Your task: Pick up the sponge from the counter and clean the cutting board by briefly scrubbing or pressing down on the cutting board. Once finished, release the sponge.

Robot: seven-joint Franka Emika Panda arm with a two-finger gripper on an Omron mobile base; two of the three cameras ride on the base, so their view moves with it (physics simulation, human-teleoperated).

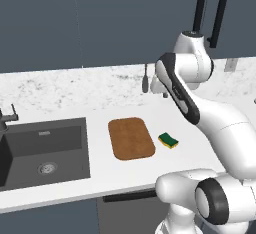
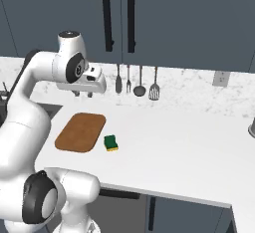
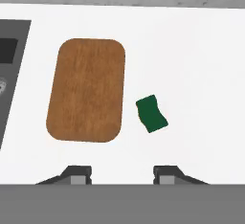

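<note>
The sponge [image 1: 169, 140] [image 2: 111, 143] [image 3: 151, 114], green on top with a yellow layer below, lies on the white counter [image 1: 125, 178] [image 2: 189, 147] [image 3: 191, 74] just right of the cutting board. The brown wooden cutting board [image 1: 131, 138] [image 2: 80, 132] [image 3: 87, 90] lies flat beside the sink. My gripper [image 2: 82, 94] [image 3: 121, 173] hangs high above the counter, open, with nothing between its fingers. In the hand view both the board and the sponge lie well below the fingertips [image 3: 79, 174].
A dark grey sink basin [image 1: 45, 150] [image 3: 9, 74] with a faucet [image 1: 7, 115] sits left of the board. Utensils [image 2: 137, 82] hang on the backsplash behind. A wall outlet [image 2: 219, 78] and a grey object [image 2: 252, 127] are at far right.
</note>
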